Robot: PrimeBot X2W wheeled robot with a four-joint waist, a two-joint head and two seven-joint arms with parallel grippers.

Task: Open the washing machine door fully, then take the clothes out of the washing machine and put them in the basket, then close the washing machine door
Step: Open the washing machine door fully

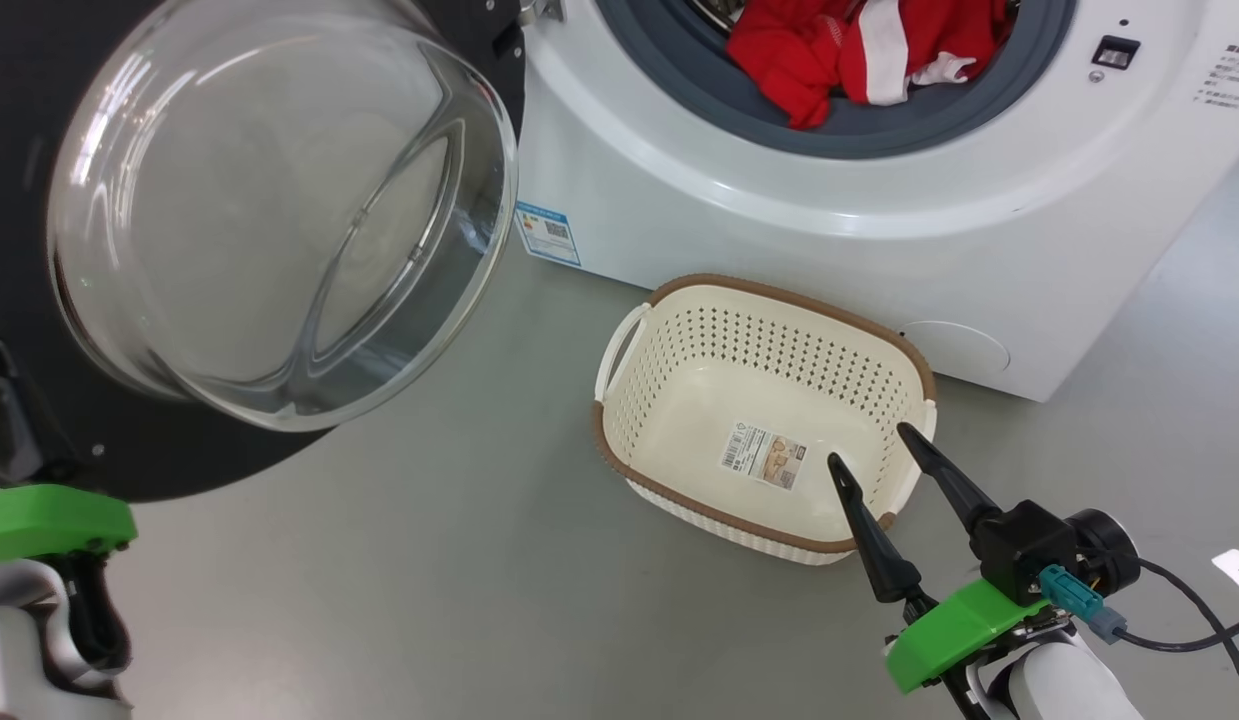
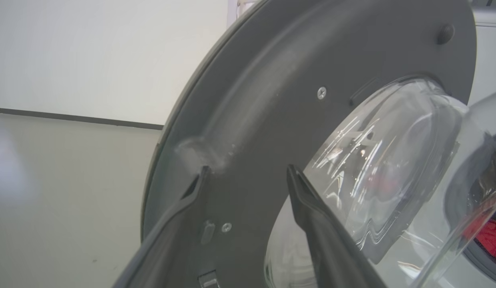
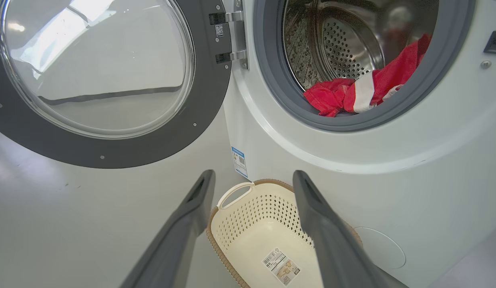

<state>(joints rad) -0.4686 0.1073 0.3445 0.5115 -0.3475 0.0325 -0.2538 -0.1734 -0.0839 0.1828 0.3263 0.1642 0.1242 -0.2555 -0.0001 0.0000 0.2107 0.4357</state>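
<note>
1. Right tool (image 1: 869, 444) spread, empty, hovering over the basket's (image 1: 759, 340) near rim.
2. Clothes (image 1: 859, 50) sit in the washer (image 1: 729, 230) mouth, straight beyond the basket; right arm nearer.
3. Left tool (image 2: 248, 172) spread by the open door (image 1: 279, 210), well left of the basket.

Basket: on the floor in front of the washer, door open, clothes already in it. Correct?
No. The basket holds only its sticker; the clothes are in the washing machine, per the head view. Rest is right.
</note>
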